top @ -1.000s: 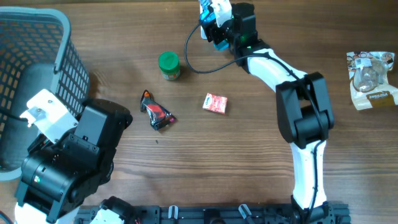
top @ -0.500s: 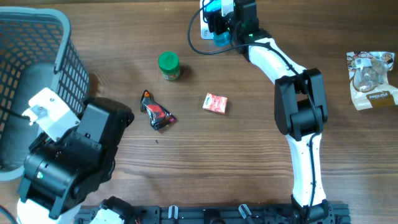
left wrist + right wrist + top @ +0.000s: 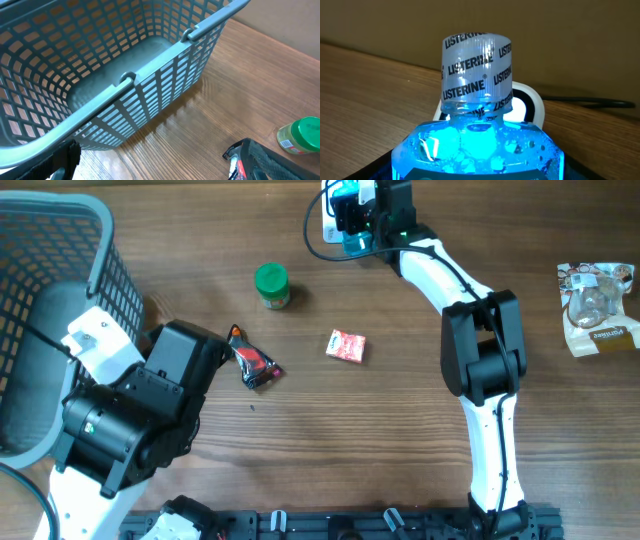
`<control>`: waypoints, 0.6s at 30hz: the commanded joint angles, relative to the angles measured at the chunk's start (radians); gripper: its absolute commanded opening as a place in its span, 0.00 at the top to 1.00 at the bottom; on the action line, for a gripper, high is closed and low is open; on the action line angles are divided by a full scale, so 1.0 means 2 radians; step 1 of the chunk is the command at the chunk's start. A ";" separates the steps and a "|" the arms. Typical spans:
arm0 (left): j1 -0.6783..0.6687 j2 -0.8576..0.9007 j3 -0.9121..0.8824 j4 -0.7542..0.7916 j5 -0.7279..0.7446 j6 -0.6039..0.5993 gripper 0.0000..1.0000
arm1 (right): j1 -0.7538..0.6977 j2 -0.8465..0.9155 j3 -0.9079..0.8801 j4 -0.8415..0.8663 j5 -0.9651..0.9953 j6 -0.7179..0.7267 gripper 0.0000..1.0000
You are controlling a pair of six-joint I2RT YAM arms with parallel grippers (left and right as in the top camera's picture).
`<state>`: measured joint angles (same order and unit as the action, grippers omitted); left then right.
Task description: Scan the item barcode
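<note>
The wooden table (image 3: 400,430) is brown, grained and faintly glossy. It ends at a plain beige wall (image 3: 370,20) beyond the fingers of the right gripper (image 3: 352,225). Those fingers clasp a blue Listerine bottle (image 3: 477,150), cap up, with the white scanner (image 3: 532,102) just behind it and a black cable (image 3: 600,102) trailing off. The left gripper (image 3: 190,350) hangs spread wide, holding nothing. A grey basket (image 3: 150,85) stands ahead of its fingers, and a black-and-red packet (image 3: 255,160) and a green-lidded jar (image 3: 300,137) lie to their right.
</note>
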<state>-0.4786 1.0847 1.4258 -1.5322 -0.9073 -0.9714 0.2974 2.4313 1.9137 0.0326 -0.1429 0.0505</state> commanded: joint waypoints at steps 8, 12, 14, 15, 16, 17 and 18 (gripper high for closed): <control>0.000 0.002 0.000 0.001 0.002 -0.007 0.00 | 0.001 0.010 0.032 0.043 0.010 0.098 0.59; 0.000 0.002 0.000 0.001 0.007 -0.007 0.00 | 0.001 0.020 0.032 0.045 0.010 0.134 0.59; 0.000 0.002 0.000 0.001 0.007 -0.007 0.00 | 0.001 0.027 0.032 0.047 0.010 0.150 0.59; 0.000 0.001 0.000 0.001 0.007 -0.007 0.00 | 0.002 0.032 0.032 0.047 0.009 0.160 0.59; 0.000 0.002 0.000 0.001 0.007 -0.007 0.00 | 0.002 0.036 0.032 0.051 0.007 0.164 0.59; 0.000 0.002 0.000 0.001 0.007 -0.007 0.00 | 0.003 0.040 0.032 0.057 0.007 0.170 0.59; 0.000 0.002 0.000 0.001 0.007 -0.007 0.00 | 0.004 0.043 0.032 0.062 0.007 0.173 0.58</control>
<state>-0.4786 1.0859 1.4258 -1.5322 -0.8921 -0.9714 0.2981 2.4889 1.9385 0.1265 -0.1257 0.3313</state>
